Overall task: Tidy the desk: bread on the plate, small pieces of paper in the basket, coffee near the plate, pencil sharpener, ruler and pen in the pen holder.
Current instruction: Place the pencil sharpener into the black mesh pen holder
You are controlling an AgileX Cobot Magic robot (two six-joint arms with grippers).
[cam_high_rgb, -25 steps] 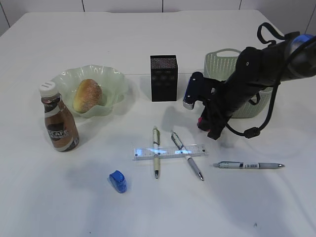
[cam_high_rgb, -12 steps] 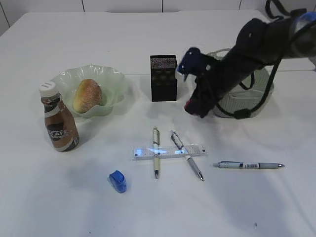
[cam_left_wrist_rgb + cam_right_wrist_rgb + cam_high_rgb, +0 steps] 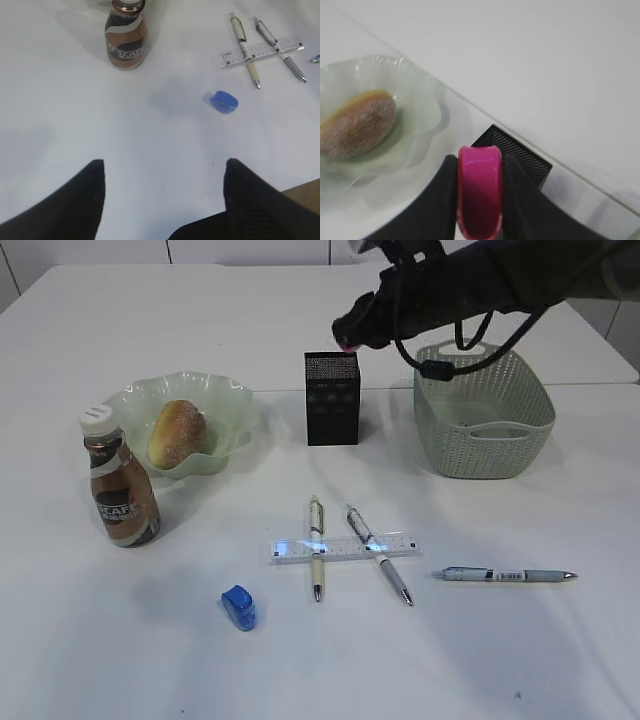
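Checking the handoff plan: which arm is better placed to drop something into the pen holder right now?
Right. The right gripper grips a pink object just above the pen holder; the left gripper hangs open and empty over bare desk.

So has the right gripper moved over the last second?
Yes. The right gripper has risen and swung left, from beside the basket to above the pen holder.

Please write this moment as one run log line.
right tool: shut on pink object, above pen holder | left tool: open, empty | bread: on plate
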